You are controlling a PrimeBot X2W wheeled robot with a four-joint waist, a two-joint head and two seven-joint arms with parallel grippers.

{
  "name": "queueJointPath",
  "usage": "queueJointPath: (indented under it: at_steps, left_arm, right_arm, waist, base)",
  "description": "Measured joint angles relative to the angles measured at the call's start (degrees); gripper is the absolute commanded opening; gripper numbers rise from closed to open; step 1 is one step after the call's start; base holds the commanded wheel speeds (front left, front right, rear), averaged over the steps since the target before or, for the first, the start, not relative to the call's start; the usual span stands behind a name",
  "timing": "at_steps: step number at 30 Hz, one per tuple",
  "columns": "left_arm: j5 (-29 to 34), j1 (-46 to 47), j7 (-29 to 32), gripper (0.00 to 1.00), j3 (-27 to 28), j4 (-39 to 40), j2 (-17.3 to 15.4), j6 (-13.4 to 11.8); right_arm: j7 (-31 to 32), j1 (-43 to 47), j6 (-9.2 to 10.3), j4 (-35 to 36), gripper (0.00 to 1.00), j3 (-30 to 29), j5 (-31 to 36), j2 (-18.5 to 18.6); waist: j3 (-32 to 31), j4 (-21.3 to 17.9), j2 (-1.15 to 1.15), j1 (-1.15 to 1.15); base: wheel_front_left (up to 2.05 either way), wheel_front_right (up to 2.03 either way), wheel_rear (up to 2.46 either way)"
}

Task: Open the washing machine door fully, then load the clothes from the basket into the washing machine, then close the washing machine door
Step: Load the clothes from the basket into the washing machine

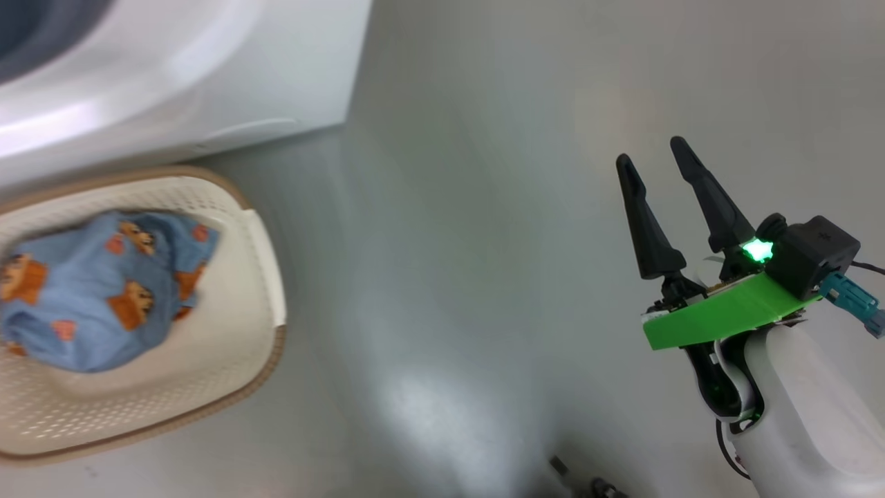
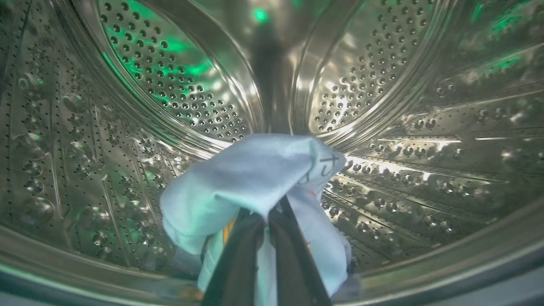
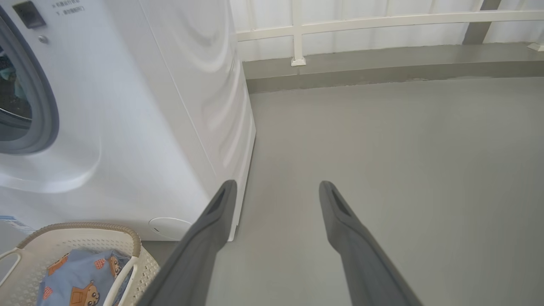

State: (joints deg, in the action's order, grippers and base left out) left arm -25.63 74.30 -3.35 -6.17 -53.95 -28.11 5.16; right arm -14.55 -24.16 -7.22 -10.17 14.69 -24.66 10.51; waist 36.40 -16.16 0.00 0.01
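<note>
Left gripper (image 2: 267, 217), clamped on a blue garment (image 2: 246, 174), sits inside the steel drum (image 2: 170, 85) to load it; right gripper (image 1: 651, 152) hangs open.

One washer (image 3: 127, 106), one basket (image 1: 263, 277), two blue garments (image 1: 97, 297): one in the basket, the other garment (image 2: 255, 178) inside the washer's drum (image 2: 178, 85).

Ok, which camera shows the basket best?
The head view: most of the basket from above, a blue garment inside. The right wrist view catches one end at its lower left; the left wrist view faces the drum.
</note>
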Motion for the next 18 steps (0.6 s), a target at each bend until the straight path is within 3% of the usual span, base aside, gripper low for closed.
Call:
queueJointPath:
  at_steps: [4,5,6,7,12,18]
  left_arm:
    - [0.6,4.9,1.9,0.0,-0.4,-3.4,-1.4,-0.7]
    - [0.9,6.5,2.6,0.19,-0.9,-5.1,-1.4,-1.1]
    - [1.0,7.0,3.3,0.45,-1.0,-6.1,-1.2,-1.4]
    - [1.0,7.5,4.6,1.0,-1.0,-7.4,-1.1,-1.7]
    - [1.0,8.7,8.7,1.0,-1.9,-10.9,0.1,-1.7]
    - [0.7,8.9,6.8,1.0,-2.5,-11.5,1.0,-0.7]
  right_arm:
    - [0.0,-0.3,0.0,0.2,1.0,0.0,0.0,-0.8]
    - [0.0,-0.3,0.0,0.2,1.0,0.0,0.0,-1.0]
    - [0.0,-0.3,0.0,0.1,1.0,0.0,0.0,-1.1]
    - [0.0,-0.3,0.0,0.1,1.0,0.0,0.0,-1.2]
    - [0.0,-0.9,-0.01,-0.2,1.0,0.2,0.0,-1.2]
    - [0.0,-1.4,0.0,-0.3,1.0,0.0,0.0,-1.2]
  waist:
    - [2.4,-2.0,0.0,0.0]
    - [3.4,-2.8,0.0,0.01]
    - [3.8,-3.1,0.0,0.0]
    - [4.1,-3.5,0.0,0.0]
    - [4.5,-4.0,0.0,0.0]
    - [3.1,-3.0,0.0,0.0]
  base:
    - [0.0,0.0,0.0]
    - [0.0,0.0,0.0]
    - [0.0,0.0,0.0]
    - [0.0,0.0,0.0]
    - [0.0,0.0,0.0]
    - [0.0,0.0,0.0]
